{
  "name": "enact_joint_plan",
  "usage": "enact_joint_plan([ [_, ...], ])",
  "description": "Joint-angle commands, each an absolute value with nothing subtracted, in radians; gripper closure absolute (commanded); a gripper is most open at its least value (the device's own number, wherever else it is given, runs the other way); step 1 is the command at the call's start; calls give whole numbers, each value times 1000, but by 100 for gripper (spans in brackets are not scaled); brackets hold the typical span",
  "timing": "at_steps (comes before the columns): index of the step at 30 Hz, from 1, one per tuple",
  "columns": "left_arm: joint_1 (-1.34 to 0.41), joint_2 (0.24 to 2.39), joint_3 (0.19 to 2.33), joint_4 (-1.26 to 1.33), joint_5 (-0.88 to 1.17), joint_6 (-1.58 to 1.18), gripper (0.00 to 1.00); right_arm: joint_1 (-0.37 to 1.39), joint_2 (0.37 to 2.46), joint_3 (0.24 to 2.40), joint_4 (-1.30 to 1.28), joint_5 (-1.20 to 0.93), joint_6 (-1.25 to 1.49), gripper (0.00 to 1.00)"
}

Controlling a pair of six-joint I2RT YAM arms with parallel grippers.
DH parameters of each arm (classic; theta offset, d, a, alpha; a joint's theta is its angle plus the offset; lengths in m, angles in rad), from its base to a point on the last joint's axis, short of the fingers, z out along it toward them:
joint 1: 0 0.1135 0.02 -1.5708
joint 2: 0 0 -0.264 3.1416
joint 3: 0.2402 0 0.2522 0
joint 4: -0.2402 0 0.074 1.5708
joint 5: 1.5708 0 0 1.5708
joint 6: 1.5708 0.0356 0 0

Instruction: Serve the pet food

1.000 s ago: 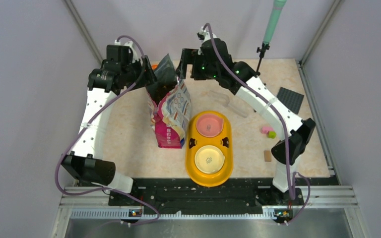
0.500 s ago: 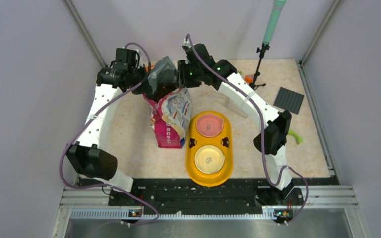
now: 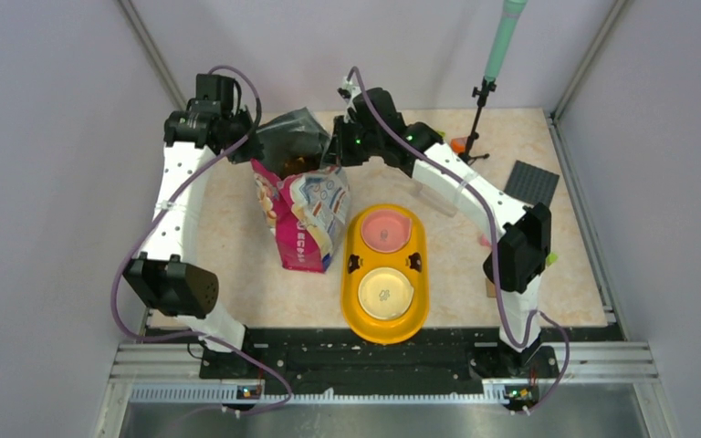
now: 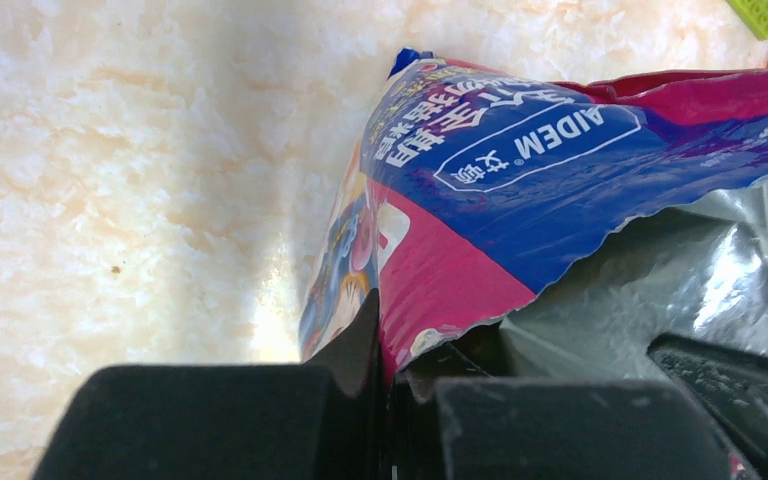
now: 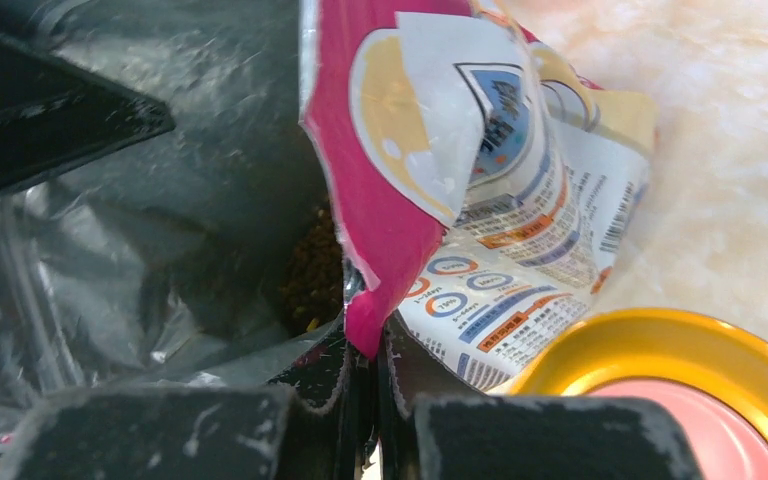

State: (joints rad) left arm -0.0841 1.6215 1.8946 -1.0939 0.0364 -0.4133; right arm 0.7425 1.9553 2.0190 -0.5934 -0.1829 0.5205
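Spread wider since a second ago: bag (image 3: 303, 214) mouth, with its left edge drawn out to the left, both arms pulled in at its top, and both sets of jaws gone from wide to clamped. Grips the blue-and-magenta torn edge on the left side of the mouth with the left gripper (image 4: 385, 340), fingers pressed tight on the film and silver lining showing just right of them. Pinches the magenta edge on the opposite side with the right gripper (image 5: 368, 365), likewise squeezed flat on the film, printed panel hanging beyond it. Shows kibble (image 5: 312, 268) inside the bag as a dark brown heap low in the silver interior, visible from the right wrist and from above. Stands bag upright on table (image 3: 228, 246), just beside the left of the yellow feeder (image 3: 385, 330). Pink bowl (image 3: 385, 230) at feeder's far end, cream bowl (image 3: 385, 294) at near end; dark specks in each, too small to tell. Black studded plate (image 3: 534, 182) far right, well apart.
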Motion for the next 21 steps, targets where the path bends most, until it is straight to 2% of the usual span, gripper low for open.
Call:
enact_joint_plan([
  [1, -61, 1611, 2140, -863, -6, -419, 100, 726, 1892, 1977, -389, -366, 580, 100],
  [7, -61, 1611, 2191, -823, 134, -421, 100, 685, 1899, 1944, -341, -352, 596, 100],
  [12, -84, 1574, 2096, -784, 407, -456, 100, 617, 1794, 1639, -203, -305, 657, 100],
  [16, -195, 1531, 1982, -763, 404, -462, 100, 583, 1727, 1514, -228, -296, 648, 100],
  [21, -266, 1531, 1882, -789, 425, -469, 100, 581, 1705, 1516, -326, -287, 598, 100],
])
